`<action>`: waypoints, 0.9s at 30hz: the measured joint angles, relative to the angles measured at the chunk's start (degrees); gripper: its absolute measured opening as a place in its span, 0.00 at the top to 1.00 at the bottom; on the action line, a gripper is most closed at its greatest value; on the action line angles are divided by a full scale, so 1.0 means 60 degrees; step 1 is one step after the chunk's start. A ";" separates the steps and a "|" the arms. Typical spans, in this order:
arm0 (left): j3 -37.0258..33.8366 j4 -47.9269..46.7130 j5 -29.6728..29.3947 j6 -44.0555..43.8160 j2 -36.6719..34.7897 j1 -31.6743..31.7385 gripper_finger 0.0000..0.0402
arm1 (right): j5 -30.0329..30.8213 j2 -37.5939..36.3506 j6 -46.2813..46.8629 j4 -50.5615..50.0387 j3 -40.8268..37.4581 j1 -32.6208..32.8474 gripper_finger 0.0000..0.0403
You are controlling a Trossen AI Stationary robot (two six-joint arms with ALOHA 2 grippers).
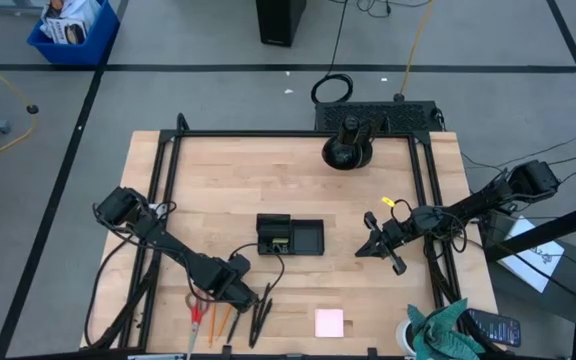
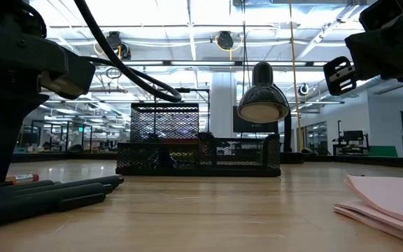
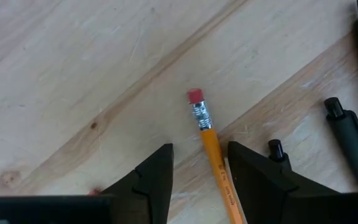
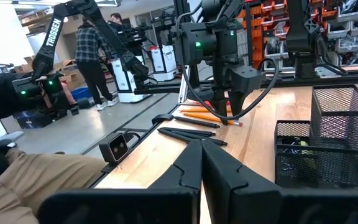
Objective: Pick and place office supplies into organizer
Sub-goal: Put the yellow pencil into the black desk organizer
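Teal cloth [image 1: 446,326] at table corner; blue bin [image 1: 72,30] on floor.

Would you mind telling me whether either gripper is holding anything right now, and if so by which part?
Nothing is clearly held. The left gripper straddles an orange pencil just below its eraser, fingers not touching it. The right gripper is shut and empty.

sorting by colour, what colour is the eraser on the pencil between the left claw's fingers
Red, on the orange pencil's eraser; clearest in the left wrist view.

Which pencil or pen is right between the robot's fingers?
The orange pencil with the red eraser: it lies between the left gripper's open fingers, while the black pens lie off to one side.
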 joint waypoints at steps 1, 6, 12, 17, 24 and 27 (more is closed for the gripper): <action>-0.0003 0.0010 0.0003 -0.0017 0.0000 0.0000 0.60 | 0.0000 0.0000 0.0000 -0.0002 0.0000 0.0000 1.00; -0.0007 0.0019 0.0036 0.0003 0.0000 -0.0001 0.60 | 0.0000 0.0000 0.0000 -0.0002 0.0000 0.0000 1.00; -0.0007 0.0024 0.0054 0.0359 0.0000 -0.0001 0.60 | 0.0000 0.0000 0.0004 -0.0074 -0.0003 0.0000 1.00; -0.0007 0.0028 0.0078 0.0379 0.0000 -0.0001 0.60 | -0.0002 0.0000 0.0004 -0.0090 0.0000 0.0000 1.00; -0.0007 0.0024 0.0051 0.0126 0.0000 0.0028 0.61 | 0.0000 0.0000 0.0002 -0.0094 0.0000 0.0000 1.00; -0.0007 0.0023 -0.0176 -0.0091 0.0000 0.0014 0.61 | -0.0004 0.0000 0.0002 -0.0094 0.0000 0.0000 1.00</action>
